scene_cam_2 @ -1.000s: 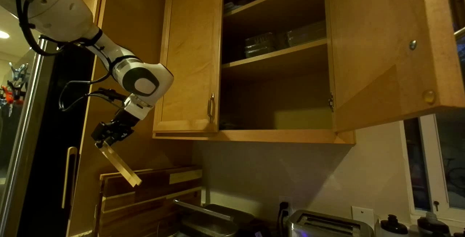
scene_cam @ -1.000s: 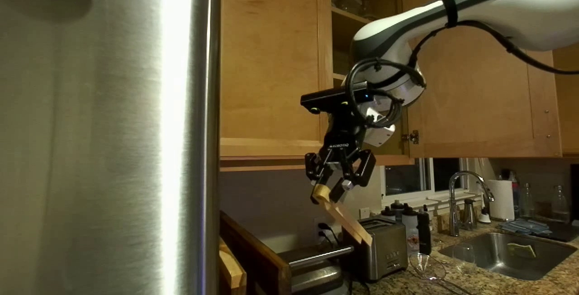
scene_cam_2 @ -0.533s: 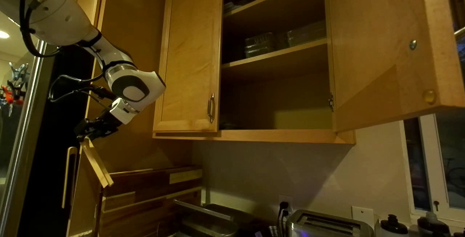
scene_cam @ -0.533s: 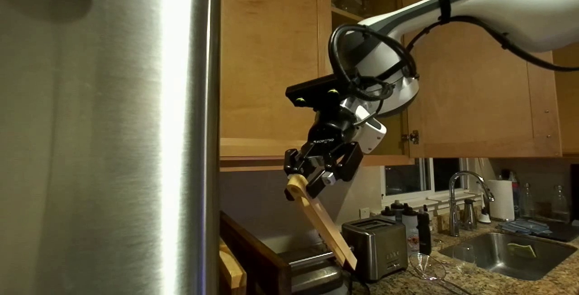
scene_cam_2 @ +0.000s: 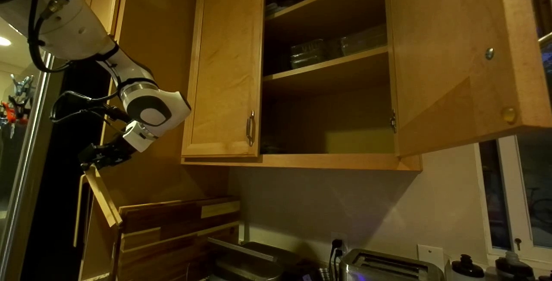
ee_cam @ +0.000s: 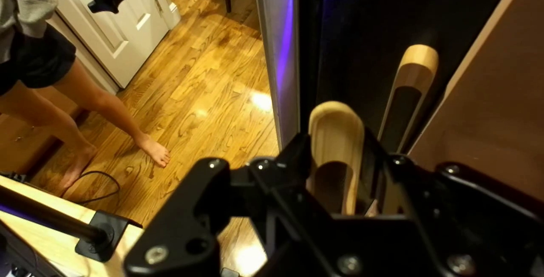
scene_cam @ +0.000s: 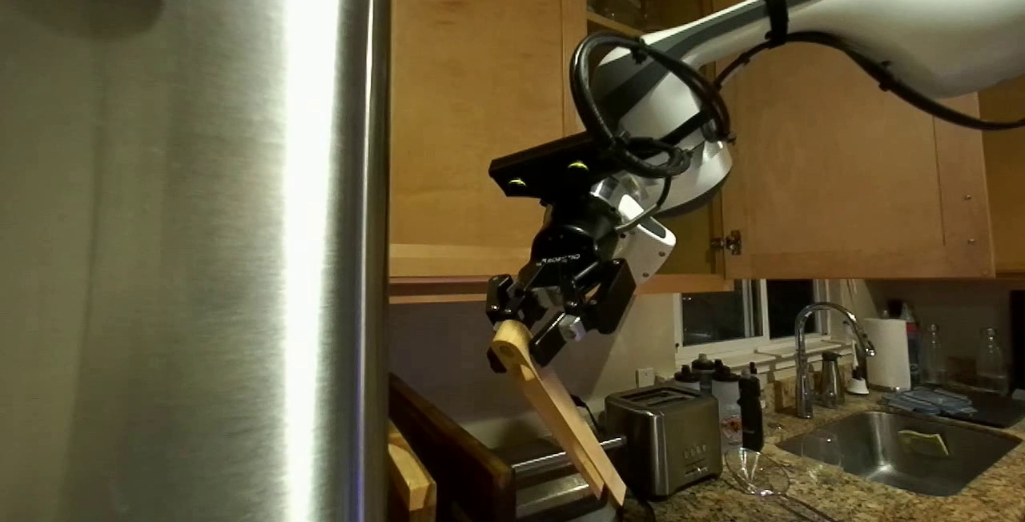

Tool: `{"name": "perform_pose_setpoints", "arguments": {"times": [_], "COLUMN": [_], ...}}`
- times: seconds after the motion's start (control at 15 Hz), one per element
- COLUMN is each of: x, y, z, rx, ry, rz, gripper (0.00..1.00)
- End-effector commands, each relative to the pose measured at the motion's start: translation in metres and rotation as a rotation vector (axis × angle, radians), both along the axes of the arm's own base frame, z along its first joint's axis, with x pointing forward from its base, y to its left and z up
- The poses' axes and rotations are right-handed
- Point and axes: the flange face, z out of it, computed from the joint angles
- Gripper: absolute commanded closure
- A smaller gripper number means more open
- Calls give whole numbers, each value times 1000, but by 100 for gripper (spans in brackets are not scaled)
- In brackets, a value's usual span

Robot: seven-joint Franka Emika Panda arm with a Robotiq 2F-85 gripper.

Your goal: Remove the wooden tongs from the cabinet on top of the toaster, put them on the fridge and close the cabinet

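Your pincer [scene_cam: 520,350] gripped the wooden tongs [scene_cam: 560,418]

Nearest in an exterior view, the fridge [scene_cam: 184,306] stood at your pincer's nine o'clock. Past it, you had the pincer clenched on the tongs' curved end, their free ends slanting down toward five o'clock. Farther back, the toaster [scene_cam: 677,442] sat on the tabletop [scene_cam: 713,502] at four o'clock, and the cabinet [scene_cam: 480,122] hung at twelve, one door [scene_cam: 841,186] open at two. Beyond the toaster lay the sink [scene_cam: 881,434].

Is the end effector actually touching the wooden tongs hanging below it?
Touching: an exterior view shows the end effector gripping the wooden tongs by their rounded upper end, the rest slanting down below.
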Motion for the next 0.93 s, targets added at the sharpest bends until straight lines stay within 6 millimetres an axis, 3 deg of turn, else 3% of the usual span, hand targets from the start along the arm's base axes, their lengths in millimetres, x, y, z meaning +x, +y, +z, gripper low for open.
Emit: {"name": "perform_pose_setpoints", "arguments": {"times": [0.0,0.27,0.33,0.87], "x": [0,0,-1,-21], "y": [0,0,3,30], "z": [1,1,0,16], "rx": [0,0,23,268], "ry": [1,1,-11,14], "rz": [1,1,-9,-117], "gripper": [67,67,88,88]}}
